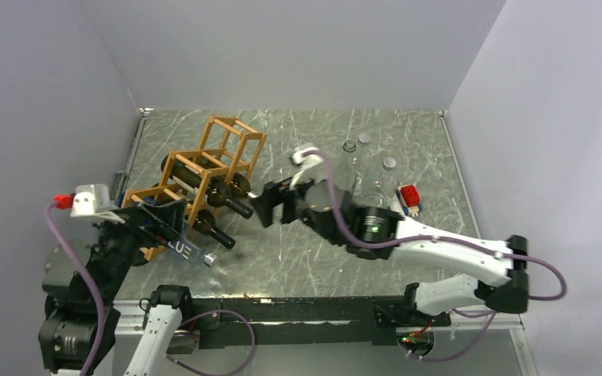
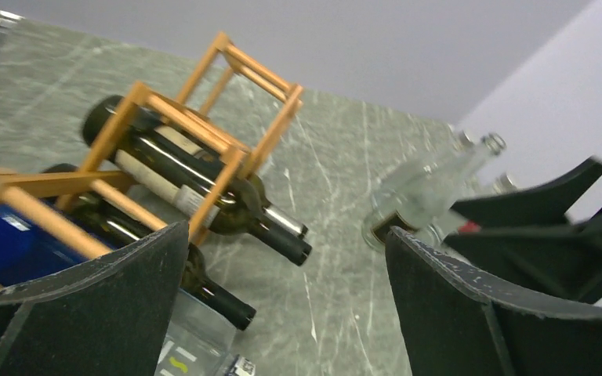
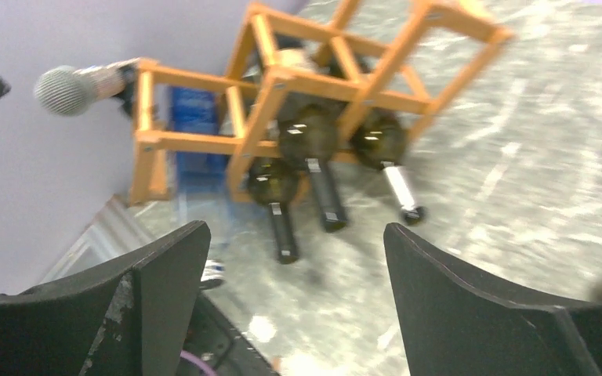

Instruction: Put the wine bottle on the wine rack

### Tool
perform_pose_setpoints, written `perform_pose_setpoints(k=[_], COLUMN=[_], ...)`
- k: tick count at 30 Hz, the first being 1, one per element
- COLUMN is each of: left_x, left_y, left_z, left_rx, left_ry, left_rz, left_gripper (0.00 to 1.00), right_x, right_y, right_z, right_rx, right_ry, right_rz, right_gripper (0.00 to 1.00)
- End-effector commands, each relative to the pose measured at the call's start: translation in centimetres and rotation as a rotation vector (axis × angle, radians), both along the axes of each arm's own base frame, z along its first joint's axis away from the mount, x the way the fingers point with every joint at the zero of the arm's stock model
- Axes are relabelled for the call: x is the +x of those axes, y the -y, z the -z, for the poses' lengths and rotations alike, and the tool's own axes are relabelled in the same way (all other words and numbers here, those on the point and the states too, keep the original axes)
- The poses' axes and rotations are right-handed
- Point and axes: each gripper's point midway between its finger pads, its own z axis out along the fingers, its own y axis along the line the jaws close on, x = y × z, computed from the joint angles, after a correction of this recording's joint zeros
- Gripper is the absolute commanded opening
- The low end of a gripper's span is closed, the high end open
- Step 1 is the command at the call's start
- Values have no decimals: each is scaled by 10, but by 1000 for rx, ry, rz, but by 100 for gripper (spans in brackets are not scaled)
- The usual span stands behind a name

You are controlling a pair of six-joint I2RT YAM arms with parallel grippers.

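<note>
Grey marbled table (image 1: 439, 157): the near edge is hidden under both arm bases.

Light orange-brown open-frame wooden wine rack (image 1: 202, 166): it stands just ahead of the right pincer (image 1: 276, 205) and close in front of the left pincer (image 2: 286, 235). In the top view the left arm covers its low end.

3 dark green glass wine bottles (image 3: 313, 137): they lie in the rack's cells, necks pointing toward the right pincer, near it but apart. The labels are unreadable and the right wrist view is blurred.

Right pincer: fingers apart, nothing between them.

Left pincer: spread wide, empty.

Clear glass bottles (image 2: 423, 184): behind the right pincer, count uncertain.

Clear bottle with a blue part: beyond the left pincer's left finger, mostly hidden by the rack.
</note>
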Motion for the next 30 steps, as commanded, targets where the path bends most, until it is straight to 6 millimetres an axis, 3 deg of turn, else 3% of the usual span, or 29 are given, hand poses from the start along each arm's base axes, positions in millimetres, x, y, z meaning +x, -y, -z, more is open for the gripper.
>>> perform_pose_setpoints(k=[1,6,11,17,21,25,30], left_x=[9,13,29,51,67,83,111], left_y=[40,84,95,102,98,100,112], left_z=[-4,-6,2,25,32,33,44], left_rx=[7,-100,-183,-227,-259,-286,-259], left_ry=[34,61,76,15,8,9,-55], left_rz=[235,505,563,591,541,502,408], left_gripper=[99,99,99,99,99,99,99], right_x=[26,45,74,121,147,167,181], right_y=[95,162,197,213,213,210,207], right_z=[13,12,23,32,39,49,51], right_rx=[-154,-161,-226,-305,-331,-379,-385], right_ry=[5,56,47,21,16,18,32], right_rz=[233,337,419,507,548,584,624], right_gripper=[86,87,89,86,76,67,66])
